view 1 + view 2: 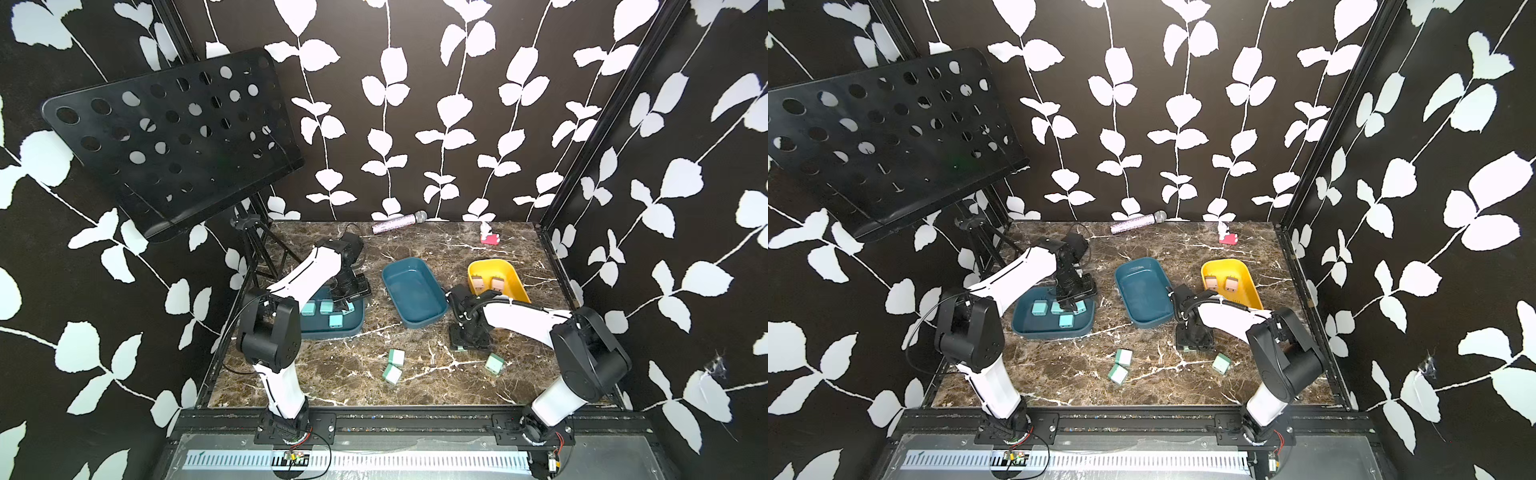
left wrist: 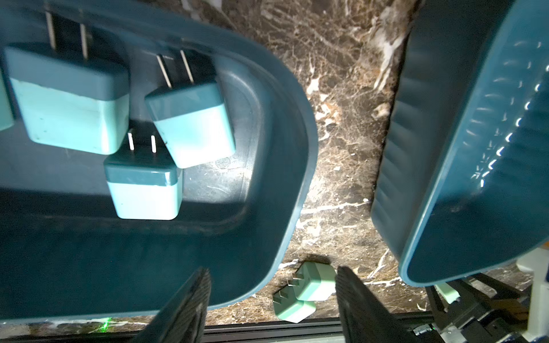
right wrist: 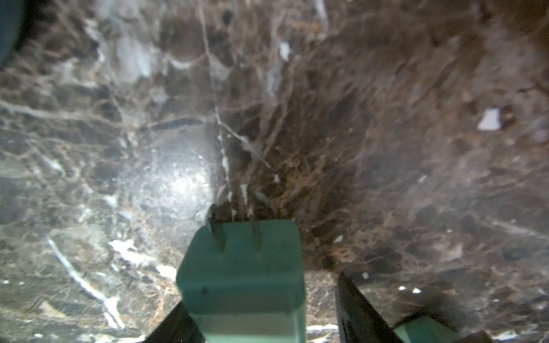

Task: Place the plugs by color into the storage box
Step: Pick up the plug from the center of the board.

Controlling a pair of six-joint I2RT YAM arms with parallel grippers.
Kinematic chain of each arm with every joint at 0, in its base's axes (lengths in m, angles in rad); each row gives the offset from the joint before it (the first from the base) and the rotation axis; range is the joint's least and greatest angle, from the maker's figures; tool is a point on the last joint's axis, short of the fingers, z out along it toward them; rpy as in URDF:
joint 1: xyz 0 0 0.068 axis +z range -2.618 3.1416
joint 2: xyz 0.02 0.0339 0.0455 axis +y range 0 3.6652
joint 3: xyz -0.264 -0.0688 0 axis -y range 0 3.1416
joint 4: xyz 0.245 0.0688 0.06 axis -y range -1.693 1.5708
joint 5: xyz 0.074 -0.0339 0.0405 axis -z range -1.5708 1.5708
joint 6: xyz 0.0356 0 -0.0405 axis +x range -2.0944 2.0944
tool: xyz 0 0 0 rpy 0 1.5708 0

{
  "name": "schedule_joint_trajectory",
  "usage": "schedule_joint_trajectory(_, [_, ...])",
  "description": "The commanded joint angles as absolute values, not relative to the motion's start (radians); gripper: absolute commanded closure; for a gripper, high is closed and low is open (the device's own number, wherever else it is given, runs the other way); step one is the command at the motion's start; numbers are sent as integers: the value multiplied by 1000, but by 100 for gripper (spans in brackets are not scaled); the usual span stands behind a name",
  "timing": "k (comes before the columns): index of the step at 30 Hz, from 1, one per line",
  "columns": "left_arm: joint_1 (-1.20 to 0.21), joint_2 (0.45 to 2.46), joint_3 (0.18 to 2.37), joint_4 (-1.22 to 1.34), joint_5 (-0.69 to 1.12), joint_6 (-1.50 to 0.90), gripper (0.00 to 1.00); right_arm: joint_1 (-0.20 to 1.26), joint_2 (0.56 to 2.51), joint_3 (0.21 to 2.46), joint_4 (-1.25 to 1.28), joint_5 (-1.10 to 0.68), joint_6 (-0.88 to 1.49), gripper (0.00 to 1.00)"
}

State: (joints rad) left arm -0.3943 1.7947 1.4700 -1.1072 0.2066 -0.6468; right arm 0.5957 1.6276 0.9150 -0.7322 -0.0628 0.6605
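Black and full of round holes: a music stand (image 1: 166, 137), raised well to the left of the middle tray (image 1: 413, 293), an empty teal tub on the brown marble table (image 1: 436, 386).

Just left of the middle tray, a shallower dark teal tray (image 1: 318, 328) holding four light blue plugs (image 1: 1066, 321), all lying on their sides and bunched toward the half nearest the middle tray. Above that same half, the left gripper (image 2: 271, 270), spread open with nothing between the fingers.

Behind the middle tray, against the back wall, a glittery microphone (image 1: 399, 222). On the arm-base side of the middle tray, two mint green plugs (image 1: 394, 365), close together on the marble.

Off the middle tray's near right corner, the right gripper (image 3: 261, 294), pointing down at the table. Not clamped. Set around a third mint green plug (image 3: 240, 267), with one finger right at its side and a clear gap at the other. Prong end facing away from the wrist. Resting, not lifted.

Farther right on that near side, a fourth mint green plug (image 1: 494, 364), alone. Behind and right of the middle tray, a small red and white object (image 1: 489, 236). Directly right of the middle tray, a yellow tray (image 1: 511, 274) with two beige plugs (image 1: 478, 283) side by side.
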Motion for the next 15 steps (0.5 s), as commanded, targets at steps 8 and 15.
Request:
schedule_joint_trajectory(8, [-415,1821,1522,-1124,215,-655,31,602,1669,951,-742,-47,624,53])
schedule_joint_trajectory(15, [-416,1815,1517,-1120,214,-655,31,603,1608,1010,-843,-35,616,61])
